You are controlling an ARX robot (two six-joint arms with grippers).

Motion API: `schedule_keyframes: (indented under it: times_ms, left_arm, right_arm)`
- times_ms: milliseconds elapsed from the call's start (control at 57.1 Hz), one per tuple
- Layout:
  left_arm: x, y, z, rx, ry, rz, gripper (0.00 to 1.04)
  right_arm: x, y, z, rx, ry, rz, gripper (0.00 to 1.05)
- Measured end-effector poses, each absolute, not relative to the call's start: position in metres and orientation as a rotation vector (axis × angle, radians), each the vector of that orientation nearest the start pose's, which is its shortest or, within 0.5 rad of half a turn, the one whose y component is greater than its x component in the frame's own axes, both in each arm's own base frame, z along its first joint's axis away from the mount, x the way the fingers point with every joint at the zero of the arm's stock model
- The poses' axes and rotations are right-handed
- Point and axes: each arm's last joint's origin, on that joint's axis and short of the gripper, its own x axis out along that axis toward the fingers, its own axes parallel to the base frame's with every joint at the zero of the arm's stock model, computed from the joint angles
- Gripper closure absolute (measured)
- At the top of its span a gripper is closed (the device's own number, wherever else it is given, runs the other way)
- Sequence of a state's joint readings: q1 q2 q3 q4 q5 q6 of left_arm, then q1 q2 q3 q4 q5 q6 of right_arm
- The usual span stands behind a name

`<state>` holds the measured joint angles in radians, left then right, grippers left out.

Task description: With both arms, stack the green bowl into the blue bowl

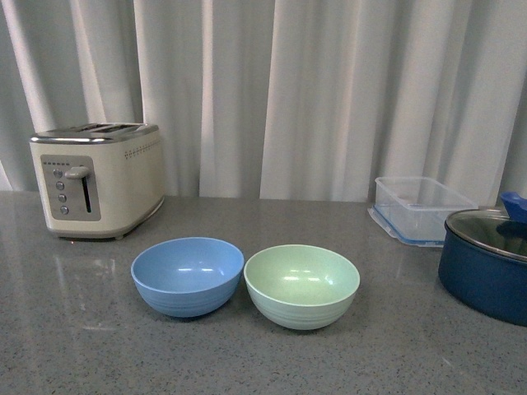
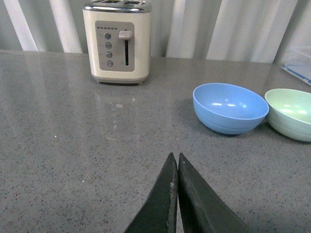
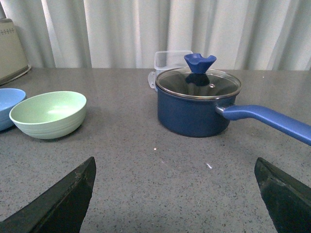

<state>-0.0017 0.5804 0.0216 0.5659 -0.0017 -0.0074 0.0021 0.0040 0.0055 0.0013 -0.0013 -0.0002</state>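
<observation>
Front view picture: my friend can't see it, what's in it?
A blue bowl and a green bowl sit side by side on a grey counter. A cream toaster stands behind them at left; a clear box and a dark blue lidded pot are at right.

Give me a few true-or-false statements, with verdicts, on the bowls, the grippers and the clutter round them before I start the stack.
1. The green bowl sits inside the blue bowl. False: they stand side by side on the counter, both empty.
2. The left gripper is shut with nothing in it. True.
3. The right gripper holds the green bowl. False: it is open and empty, and the bowl stands apart from it.
4. The navy pot has its glass lid on. True.
5. The toaster stands behind the blue bowl, further to the robot's left. True.
</observation>
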Motion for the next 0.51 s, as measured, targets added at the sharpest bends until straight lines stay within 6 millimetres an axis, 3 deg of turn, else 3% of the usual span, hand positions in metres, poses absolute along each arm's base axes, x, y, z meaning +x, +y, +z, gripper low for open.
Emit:
schedule_keyframes:
  times_ms: [508]
  left_arm:
    - [0.118,0.0,0.174,-0.007,-0.025,0.001,1.01]
  right_arm:
    - [0.098,0.0,0.165,0.0,-0.003,0.003,0.1]
